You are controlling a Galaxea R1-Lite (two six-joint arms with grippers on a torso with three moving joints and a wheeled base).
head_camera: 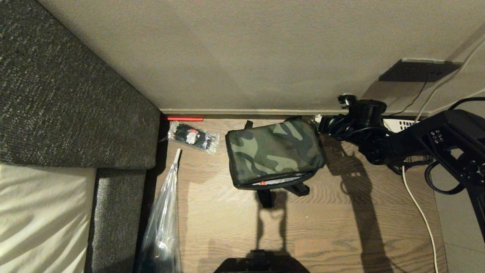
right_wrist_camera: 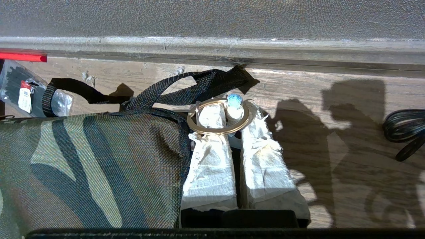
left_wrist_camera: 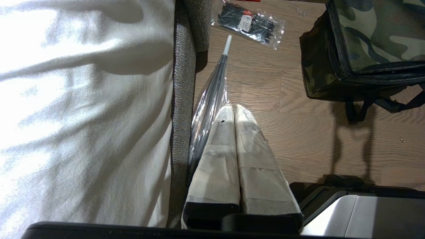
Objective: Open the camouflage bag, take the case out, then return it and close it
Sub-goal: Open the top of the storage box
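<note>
From the head view, the camouflage bag [head_camera: 275,153] sits on the floor [head_camera: 341,227], soft-sided and probably light, just left of the right claw [head_camera: 317,122] reaching in at its far corner. The left wrist view shows the left claw [left_wrist_camera: 235,109] pressed shut and empty, the bag well off. In the right wrist view, the right claw [right_wrist_camera: 231,116] is shut with its tips through a brass ring [right_wrist_camera: 217,120].

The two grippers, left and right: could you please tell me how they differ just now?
The right gripper sits at the camouflage bag's far right corner near the baseboard, while the left gripper hangs over the clear umbrella beside the sofa. The right gripper's tips pass through a gold ring; the left gripper holds nothing. Both are shut, with pale-wrapped fingers.
</note>
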